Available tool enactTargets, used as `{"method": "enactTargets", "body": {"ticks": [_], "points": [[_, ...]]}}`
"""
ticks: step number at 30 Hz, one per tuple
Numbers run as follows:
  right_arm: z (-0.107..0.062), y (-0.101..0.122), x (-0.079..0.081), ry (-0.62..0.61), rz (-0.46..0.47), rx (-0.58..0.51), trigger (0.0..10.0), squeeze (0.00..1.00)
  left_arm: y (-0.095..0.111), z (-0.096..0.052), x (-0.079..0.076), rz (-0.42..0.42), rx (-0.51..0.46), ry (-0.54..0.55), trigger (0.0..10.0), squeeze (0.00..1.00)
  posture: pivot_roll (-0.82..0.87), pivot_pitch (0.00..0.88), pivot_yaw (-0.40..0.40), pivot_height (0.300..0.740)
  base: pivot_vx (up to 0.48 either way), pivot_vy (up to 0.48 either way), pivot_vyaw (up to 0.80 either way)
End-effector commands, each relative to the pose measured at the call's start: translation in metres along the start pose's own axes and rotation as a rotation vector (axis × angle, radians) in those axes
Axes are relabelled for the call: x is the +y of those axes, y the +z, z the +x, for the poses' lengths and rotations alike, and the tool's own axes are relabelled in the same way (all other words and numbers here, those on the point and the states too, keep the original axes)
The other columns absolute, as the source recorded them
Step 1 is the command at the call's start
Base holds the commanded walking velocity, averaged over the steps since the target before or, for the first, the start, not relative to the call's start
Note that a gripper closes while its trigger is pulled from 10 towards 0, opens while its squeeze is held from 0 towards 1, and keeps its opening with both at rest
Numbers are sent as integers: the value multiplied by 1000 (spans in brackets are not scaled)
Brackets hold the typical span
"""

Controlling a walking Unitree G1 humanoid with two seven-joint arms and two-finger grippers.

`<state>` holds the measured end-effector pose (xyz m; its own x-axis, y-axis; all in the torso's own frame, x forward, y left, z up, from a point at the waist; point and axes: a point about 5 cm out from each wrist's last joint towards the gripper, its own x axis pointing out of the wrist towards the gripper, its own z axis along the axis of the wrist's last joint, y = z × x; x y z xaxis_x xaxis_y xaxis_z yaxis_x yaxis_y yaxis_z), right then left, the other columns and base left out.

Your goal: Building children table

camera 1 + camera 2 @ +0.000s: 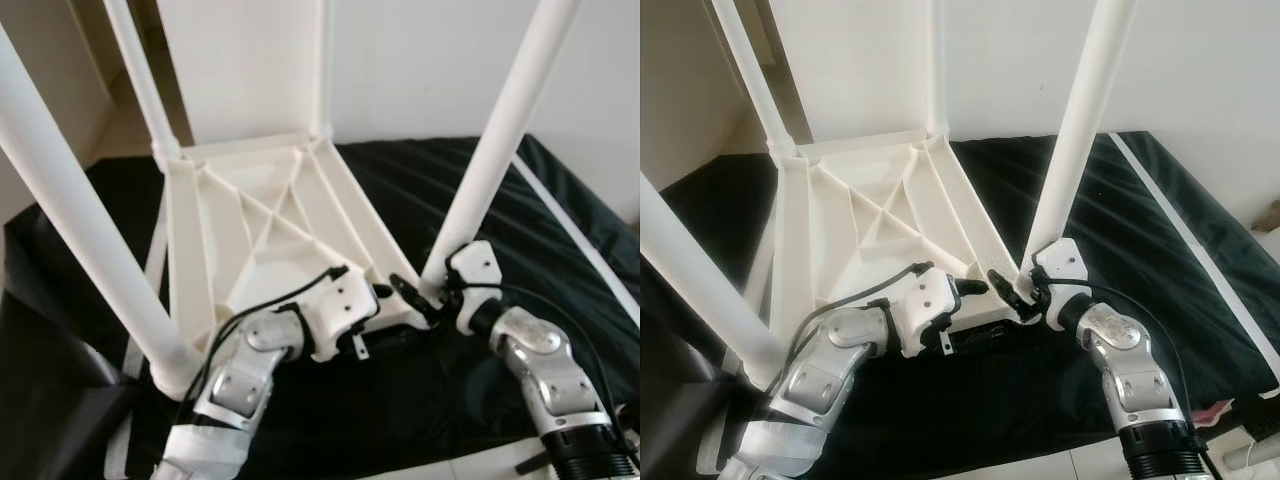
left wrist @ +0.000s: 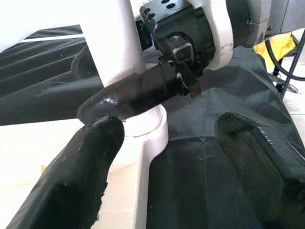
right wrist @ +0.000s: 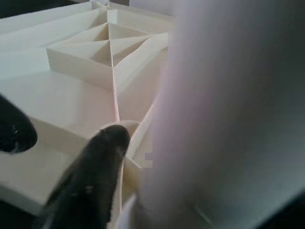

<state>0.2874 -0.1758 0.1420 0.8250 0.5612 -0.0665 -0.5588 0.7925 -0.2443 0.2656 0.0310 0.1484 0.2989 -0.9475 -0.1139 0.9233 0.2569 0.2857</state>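
Lower centre: right gripper (image 1: 1018, 292) jaws seemingly clamped on the leg (image 1: 1072, 140) at its corner socket; left gripper (image 2: 167, 157) jaws apart, bracing the tabletop (image 1: 870, 225). We keep the leg plumb and press it home.

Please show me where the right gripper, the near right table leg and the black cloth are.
right gripper (image 1: 415, 292), left eye view, between fingertips.
near right table leg (image 1: 500, 130), left eye view, mid shaft.
black cloth (image 1: 1140, 215), right eye view, bare part.

Both eye views look forward and steeply down from the head onto the upturned table (image 1: 260, 220), sharing almost the same scene (the right eye's is shifted slightly). Each wrist camera sits very close, facing the table leg (image 1: 490, 160) at about 4 o'clock in the eye views.
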Motion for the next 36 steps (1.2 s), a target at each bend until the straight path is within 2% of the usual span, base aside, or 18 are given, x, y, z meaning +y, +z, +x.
{"method": "enactTargets", "body": {"ticks": [1,10,11,12,20,21,22,28,30,31,33,34,36], "points": [[-2,-10,5,38,23,36,0,0,-2,0,5,3,11,144,10000,0,-35,0,-30,740,0,0,0],[-8,-19,7,39,43,60,0,0,-1,1,5,2,10,139,10000,0,-50,0,-20,740,0,0,0],[-9,-21,7,25,51,68,2588,0,-1,1,5,2,9,136,10000,0,-54,0,-17,740,0,0,0],[-9,-22,6,12,69,74,10000,0,-1,2,5,3,9,132,10000,0,-56,0,-16,740,0,0,0],[-10,-30,3,-95,104,119,10000,0,-2,3,4,2,8,123,10000,0,-63,0,-13,740,0,0,0],[-10,-36,1,-185,124,159,10000,0,-1,3,7,-7,0,150,10000,0,-62,0,-18,740,0,0,0],[-10,-37,2,-212,129,173,10000,0,-1,3,8,-19,-2,161,10000,0,-61,0,-19,740,0,0,0],[-11,-41,4,-271,161,200,10000,0,-1,3,9,-25,-10,168,10000,0,-60,0,-23,740,0,0,0],[-9,-42,12,-390,230,230,10000,0,0,3,9,-26,-18,170,10000,0,-61,0,-24,740,0,0,0],[-9,-42,12,-390,230,230,10000,0,0,3,9,-26,-18,170,10000,0,-61,0,-24,740,0,0,0],[-9,-41,19,-498,266,243,10000,0,0,3,9,-26,-20,168,10000,0,-62,0,-26,740,0,0,0],[-9,-41,19,-498,266,243,10000,0,0,3,9,-26,-20,168,10000,0,-62,0,-26,740,0,0,0],[-10,-41,21,-596,275,250,10000,0,0,4,8,-25,-20,166,10000,0,-58,0,-27,740,0,0,0]]}}
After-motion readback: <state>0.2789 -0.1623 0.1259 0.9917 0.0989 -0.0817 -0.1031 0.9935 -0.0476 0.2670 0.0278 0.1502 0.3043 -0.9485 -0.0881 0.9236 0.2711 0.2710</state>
